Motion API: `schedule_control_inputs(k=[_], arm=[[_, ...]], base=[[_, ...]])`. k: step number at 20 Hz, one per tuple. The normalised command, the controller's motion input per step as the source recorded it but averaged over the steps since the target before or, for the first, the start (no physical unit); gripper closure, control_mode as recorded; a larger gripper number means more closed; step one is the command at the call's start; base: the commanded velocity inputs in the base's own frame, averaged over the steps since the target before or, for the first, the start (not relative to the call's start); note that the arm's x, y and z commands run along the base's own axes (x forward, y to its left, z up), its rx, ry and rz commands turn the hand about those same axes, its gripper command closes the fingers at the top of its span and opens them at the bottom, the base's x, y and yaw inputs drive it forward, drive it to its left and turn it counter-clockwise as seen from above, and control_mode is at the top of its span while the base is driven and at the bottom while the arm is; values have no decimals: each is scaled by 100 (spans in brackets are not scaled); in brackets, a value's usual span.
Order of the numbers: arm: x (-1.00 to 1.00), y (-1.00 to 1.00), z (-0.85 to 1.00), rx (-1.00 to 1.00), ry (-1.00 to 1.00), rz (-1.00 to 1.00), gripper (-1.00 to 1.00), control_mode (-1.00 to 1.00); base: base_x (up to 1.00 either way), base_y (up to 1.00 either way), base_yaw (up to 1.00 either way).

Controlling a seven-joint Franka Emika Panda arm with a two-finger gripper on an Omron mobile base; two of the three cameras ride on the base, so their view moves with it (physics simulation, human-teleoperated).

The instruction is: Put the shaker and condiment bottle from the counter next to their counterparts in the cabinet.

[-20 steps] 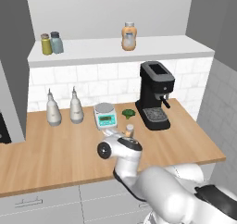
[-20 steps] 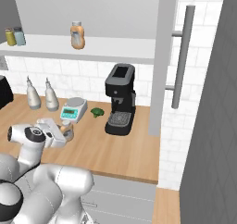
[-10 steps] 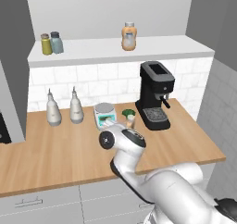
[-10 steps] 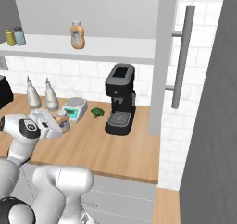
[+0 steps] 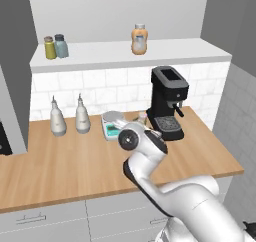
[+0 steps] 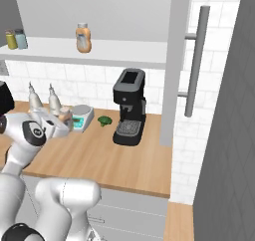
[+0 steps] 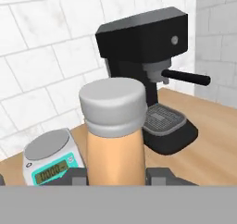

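We see the end effector clamped on the condiment bottle, a dark finger pressed to each side of its orange body, pale cap upright. The bottle is lifted above the worktop, in front of the kitchen scale and the black coffee machine. Up on the cabinet, the shaker stands just beside the yellow-green shaker at the left, well apart from the bulging orange bottle.
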Motion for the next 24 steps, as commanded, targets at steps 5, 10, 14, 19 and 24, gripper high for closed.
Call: schedule_control_inputs(k=[5, 10, 14, 19, 24], arm=[[-5, 0, 69, 0, 0, 10, 100, -100], [-7, 0, 79, 0, -2, 9, 100, -100], [-2, 0, 78, 0, 0, 10, 100, -100], [-21, 0, 73, 0, -3, 7, 100, -100], [-30, 0, 70, 0, -7, 3, 100, -100]], base=[[0, 0, 0], [0, 0, 0], [0, 0, 0], [0, 0, 0], [0, 0, 0]])
